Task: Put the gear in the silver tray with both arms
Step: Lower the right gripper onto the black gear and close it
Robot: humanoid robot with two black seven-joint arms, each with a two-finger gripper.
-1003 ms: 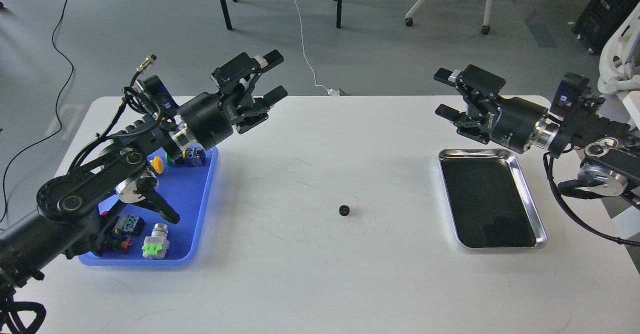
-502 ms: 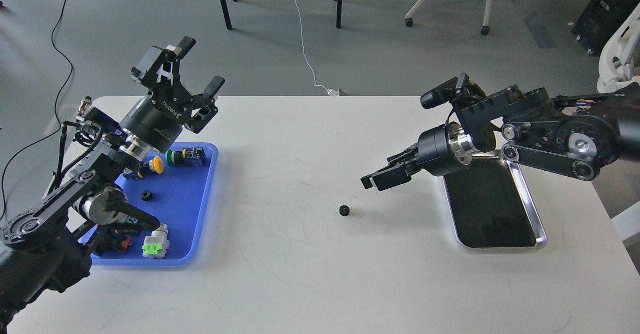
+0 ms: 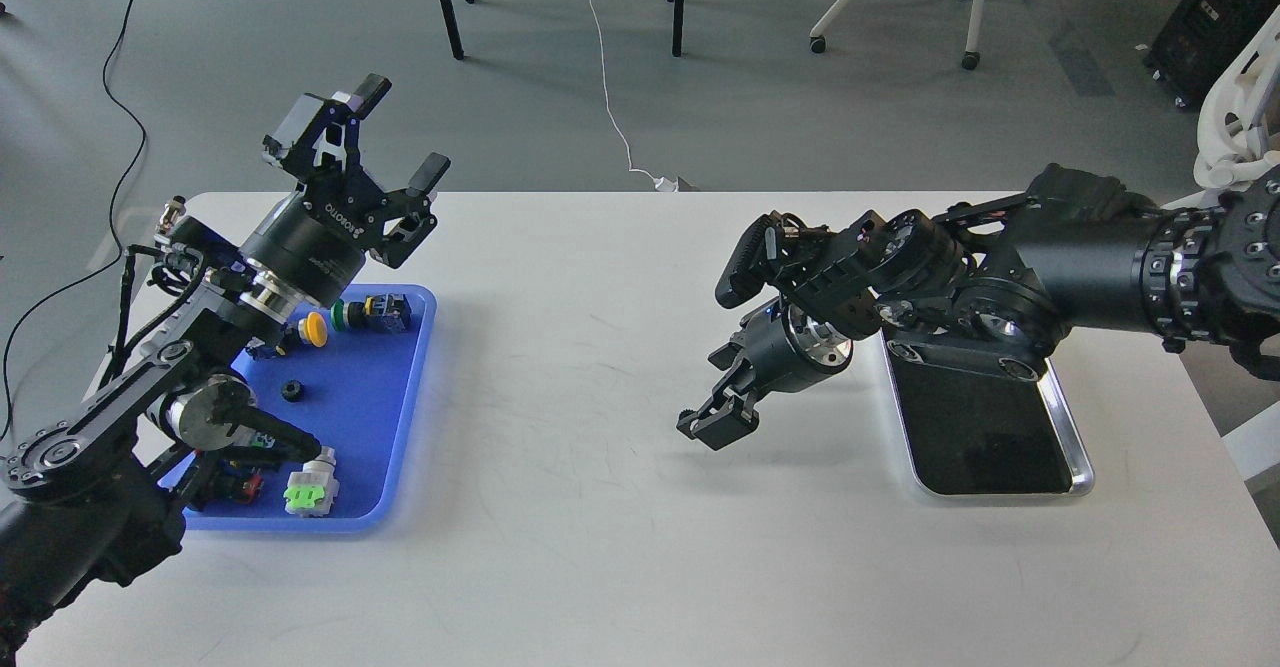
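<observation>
The small black gear (image 3: 687, 415) lies on the white table, mid-table, left of the silver tray (image 3: 1084, 469). My right gripper (image 3: 712, 427) points down and to the left, with its tips over the gear and partly covering it. I cannot tell whether its fingers are closed on the gear. My right arm crosses over the tray's far-left corner. The tray's dark bottom holds nothing. My left gripper (image 3: 405, 129) is open and empty, raised above the far-left table edge and well away from the gear.
A blue plastic tray (image 3: 405, 417) at the left holds several push-buttons, switches and a second small black gear (image 3: 292, 390). My left arm hangs over that tray. Chair and table legs stand on the floor beyond the table's far edge.
My right arm swung from above the silver tray down and left until its gripper was above the gear. My left gripper pulled back to the left and has held still for the last half second.
</observation>
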